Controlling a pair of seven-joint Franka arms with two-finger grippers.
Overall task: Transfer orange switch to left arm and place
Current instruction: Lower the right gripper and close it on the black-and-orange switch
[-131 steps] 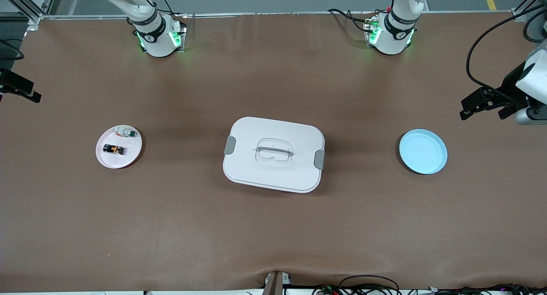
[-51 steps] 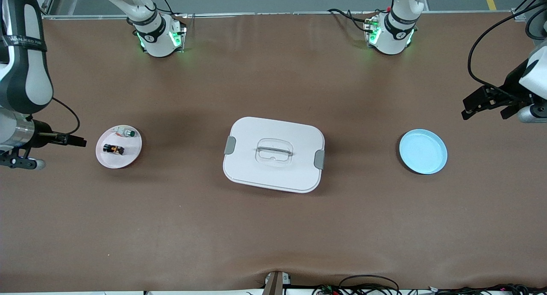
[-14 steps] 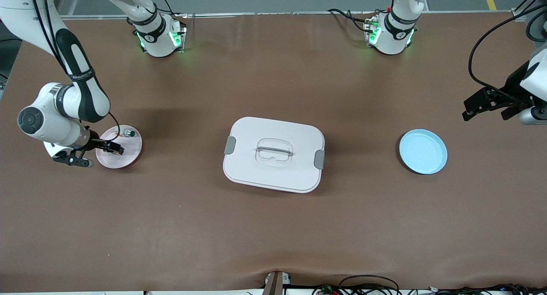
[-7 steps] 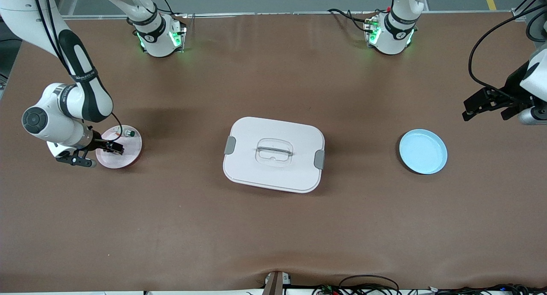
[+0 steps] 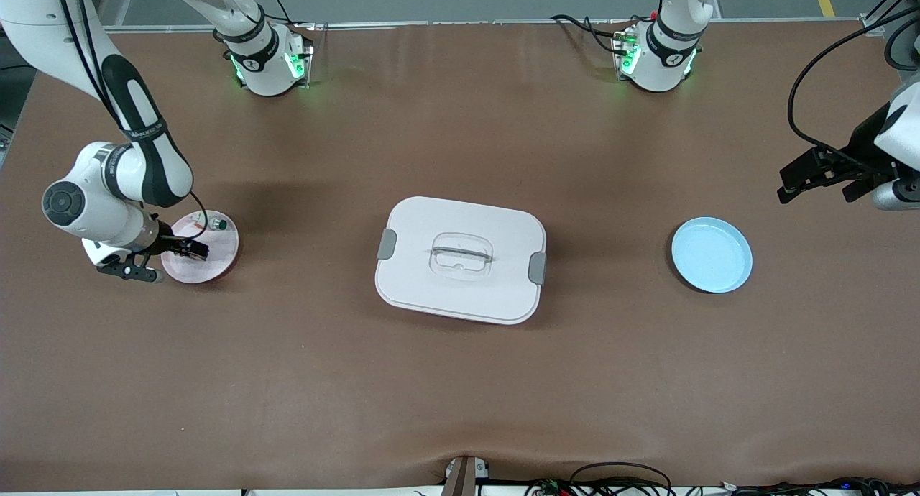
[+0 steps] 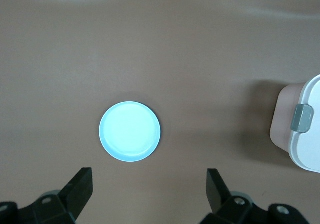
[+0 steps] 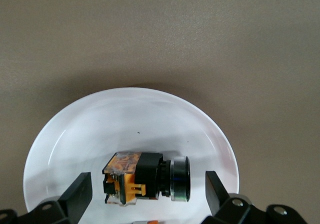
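Switch first: you will find the orange switch [image 7: 147, 177] lying on its side on the pink plate [image 5: 221, 256] at the right arm's end of the table, with the right gripper [image 5: 188, 248] low over it, fingers [image 7: 77, 195] spread wide on either side and holding nothing. A small silver piece with a green tip [image 5: 216, 224] shares that plate, farther from the front camera than the switch. The box [image 5: 460, 259] sits closed at the table's middle. Your left gripper [image 5: 805, 172] waits in the air at the left arm's end, open and empty, near the light-blue plate [image 5: 711, 255].
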